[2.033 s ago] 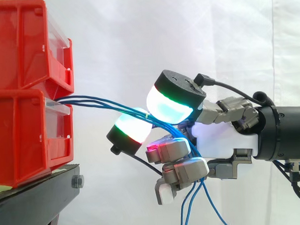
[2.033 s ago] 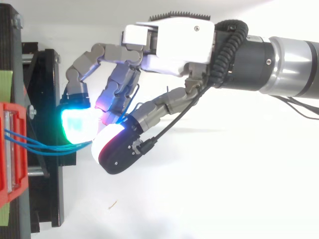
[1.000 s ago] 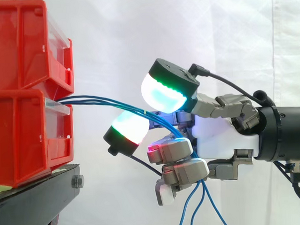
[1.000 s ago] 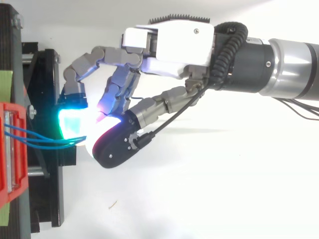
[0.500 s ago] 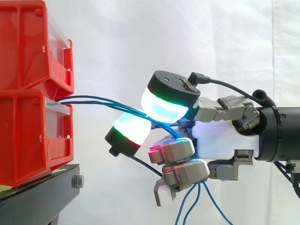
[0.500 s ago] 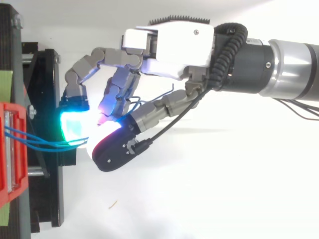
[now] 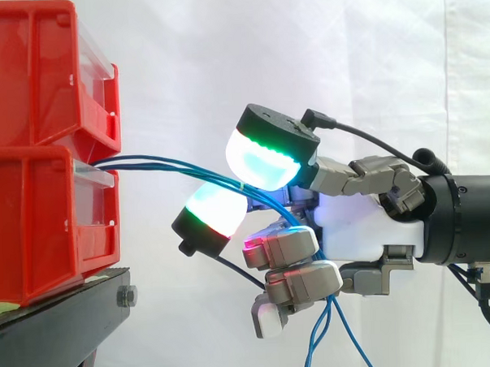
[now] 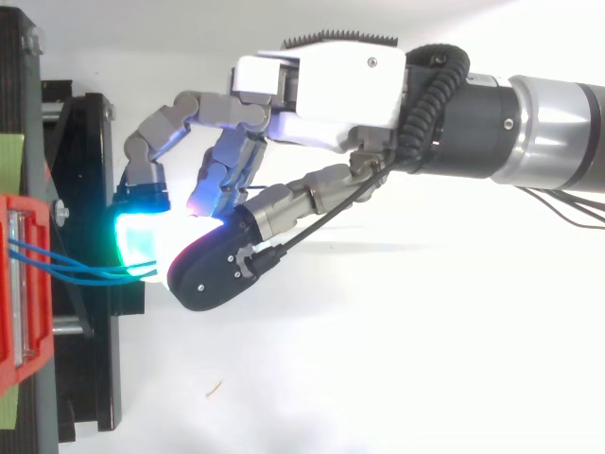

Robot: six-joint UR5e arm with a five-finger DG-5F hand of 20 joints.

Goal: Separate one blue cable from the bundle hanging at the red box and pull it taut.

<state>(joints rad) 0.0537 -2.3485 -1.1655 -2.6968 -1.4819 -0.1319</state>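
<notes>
Several blue cables point(image 7: 134, 161) clamped in the curled hand point(image 7: 365, 227) — lower ends cut off.

Red boxes point(image 7: 38, 95): glossy moulded plastic, smooth, with clear plastic strips on the fronts.
Stand point(image 7: 64, 317): matt black metal, with a dull grey bolt point(image 7: 126, 297).
Blue cables point(image 7: 146, 162): thin, smooth plastic sheath with a slight sheen.
Hand point(image 7: 361, 227): glossy white plastic palm shell and satin grey, metal-looking finger links.
Fingertips point(image 7: 264, 162): smooth translucent pads on matt black backs.
Arm point(image 8: 567, 132): brushed silver metal beside matt black.
Curtain point(image 7: 345, 57): matt white cloth in soft folds.
</notes>
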